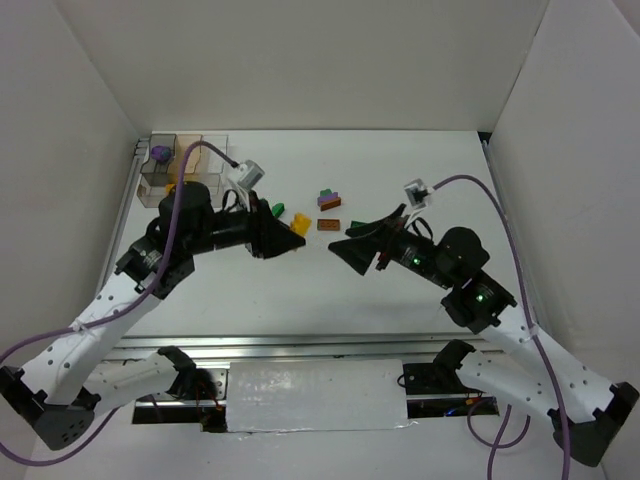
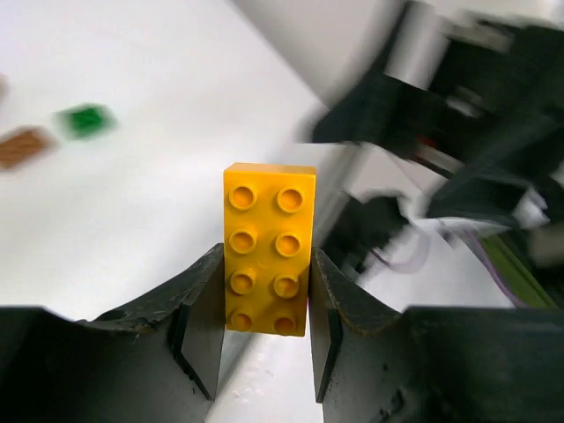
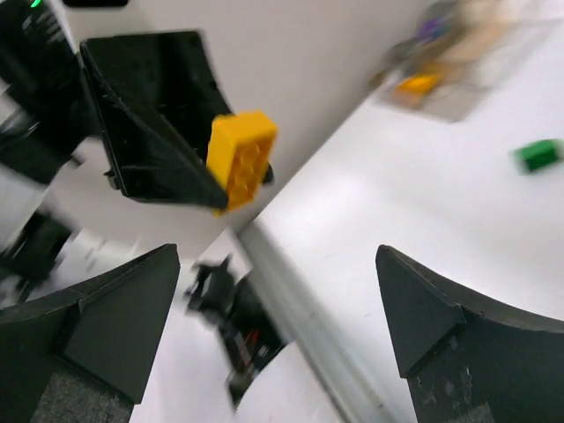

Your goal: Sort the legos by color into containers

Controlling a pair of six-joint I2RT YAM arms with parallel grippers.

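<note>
Yellow lego, two studs by four, is clamped by its long sides between the fingers of the left gripper; the studded face is turned toward the left wrist camera and the upper half stands out past the fingertips; the grip is closed firmly on it. From above, the yellow lego is seen at the tip of the left gripper, near the middle of the white table.

Right gripper is spread wide with nothing between its fingers; it is pointed at the left gripper, close but apart; the yellow lego is seen from it at that gripper's tip. In the top view the right gripper faces the left one across a small gap.

Loose on the table: a green lego just behind the left gripper; a brown lego between the two grippers; a small stack of legos just beyond it.

Clear organizer tray is set at the far left corner; a purple lego lies in its far-left cell; an orange lego shows nearer the arm, though which cell cannot be told.
</note>
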